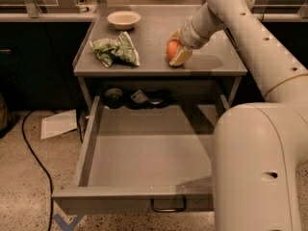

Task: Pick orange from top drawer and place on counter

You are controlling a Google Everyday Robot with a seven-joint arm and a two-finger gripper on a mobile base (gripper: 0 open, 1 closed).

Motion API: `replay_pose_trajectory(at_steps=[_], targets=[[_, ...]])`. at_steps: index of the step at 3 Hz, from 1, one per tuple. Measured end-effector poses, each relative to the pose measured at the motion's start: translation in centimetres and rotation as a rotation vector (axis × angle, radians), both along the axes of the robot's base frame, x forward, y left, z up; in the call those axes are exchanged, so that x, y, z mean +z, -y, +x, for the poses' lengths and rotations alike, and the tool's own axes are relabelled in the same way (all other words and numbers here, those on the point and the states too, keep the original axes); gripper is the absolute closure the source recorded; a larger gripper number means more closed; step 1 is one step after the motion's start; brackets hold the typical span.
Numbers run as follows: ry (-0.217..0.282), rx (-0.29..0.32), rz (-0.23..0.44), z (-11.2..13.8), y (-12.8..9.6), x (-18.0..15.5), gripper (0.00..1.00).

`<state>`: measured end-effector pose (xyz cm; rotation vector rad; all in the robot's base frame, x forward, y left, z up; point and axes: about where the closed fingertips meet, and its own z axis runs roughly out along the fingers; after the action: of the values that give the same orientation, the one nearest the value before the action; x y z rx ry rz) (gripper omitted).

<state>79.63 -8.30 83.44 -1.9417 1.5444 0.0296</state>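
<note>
On counter, tool open at orange, top drawer pulled out

Orange: small, round and bright, resting on the front right part of the flat grey metal tabletop, at the open pale fingers of the claw, which reaches in from the right. Top drawer: wide, shallow, grey, pulled far out below the tabletop, with a dark loop handle on its front panel.
</note>
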Motion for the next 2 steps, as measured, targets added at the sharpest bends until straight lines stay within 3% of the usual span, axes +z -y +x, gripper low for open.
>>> replay_pose_trajectory(at_steps=[2], targets=[[0.000,0.000,0.000,0.00,0.00,-0.01,0.12]])
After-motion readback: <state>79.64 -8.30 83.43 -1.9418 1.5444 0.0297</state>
